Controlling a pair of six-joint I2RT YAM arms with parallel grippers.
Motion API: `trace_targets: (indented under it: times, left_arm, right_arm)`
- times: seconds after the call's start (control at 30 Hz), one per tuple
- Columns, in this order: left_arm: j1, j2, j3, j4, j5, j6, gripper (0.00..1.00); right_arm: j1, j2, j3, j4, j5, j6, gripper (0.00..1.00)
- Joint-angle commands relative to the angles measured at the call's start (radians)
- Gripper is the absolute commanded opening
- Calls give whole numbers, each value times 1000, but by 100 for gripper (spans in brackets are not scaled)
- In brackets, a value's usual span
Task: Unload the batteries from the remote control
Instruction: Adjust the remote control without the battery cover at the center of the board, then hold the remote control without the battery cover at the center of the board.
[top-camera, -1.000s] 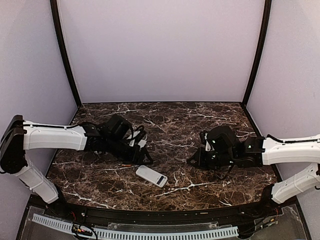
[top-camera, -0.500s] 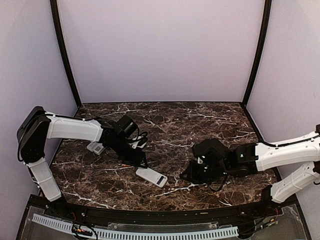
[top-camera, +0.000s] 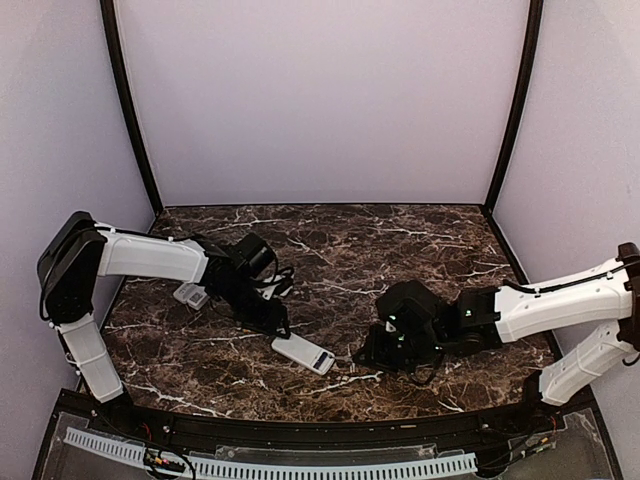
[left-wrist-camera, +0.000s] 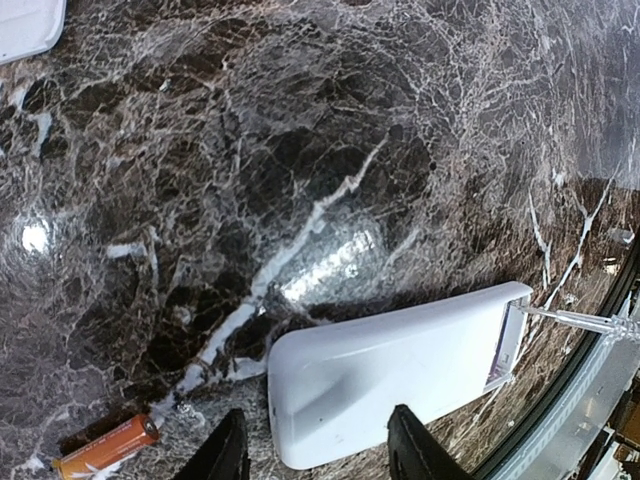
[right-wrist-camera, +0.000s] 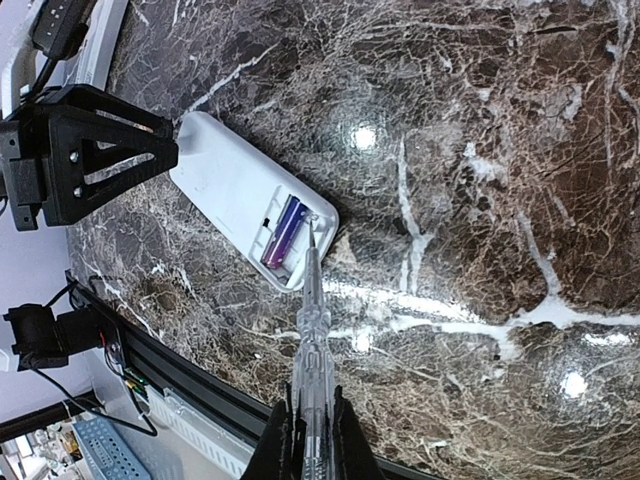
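Note:
The white remote control (top-camera: 303, 352) lies back-up near the table's front, its battery compartment open at the right end. One purple battery (right-wrist-camera: 283, 232) sits in that compartment. An orange battery (left-wrist-camera: 105, 450) lies loose on the marble beside the remote's left end. My left gripper (left-wrist-camera: 320, 455) is open, its fingers (left-wrist-camera: 225, 455) standing either side of the remote's (left-wrist-camera: 390, 370) left end. My right gripper (right-wrist-camera: 310, 440) is shut on a clear pointed tool (right-wrist-camera: 312, 330), whose tip rests at the compartment's edge next to the purple battery.
A small white flat piece (top-camera: 190, 295) lies behind the left arm, also showing as a white piece (left-wrist-camera: 25, 25) in the left wrist view. The table's black front rail (top-camera: 320, 430) runs close below the remote. Purple walls enclose the marble table (top-camera: 400, 250).
The left gripper came down to the remote's left end and its jaws narrowed. The right arm moved left and nearer, bringing the tool's tip to the open compartment.

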Motion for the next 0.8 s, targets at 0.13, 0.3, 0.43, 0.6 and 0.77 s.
trace_targets:
  times: [0.13, 0.3, 0.43, 0.6, 0.77]
  left_arm:
    - [4, 14, 3, -22, 16, 11, 40]
    - [5, 29, 4, -24, 28, 8, 36]
    - [5, 34, 4, -26, 31, 8, 33]
    - [4, 42, 5, -28, 34, 8, 29]
    - [3, 50, 5, -31, 37, 9, 26]
  right_arm:
    - [10, 41, 50, -2, -23, 24, 0]
    - [11, 56, 57, -16, -25, 48, 0]
    - [10, 73, 68, -36, -24, 66, 0]
    - [11, 104, 81, -33, -29, 77, 0]
    - [9, 109, 61, -1, -30, 97, 0]
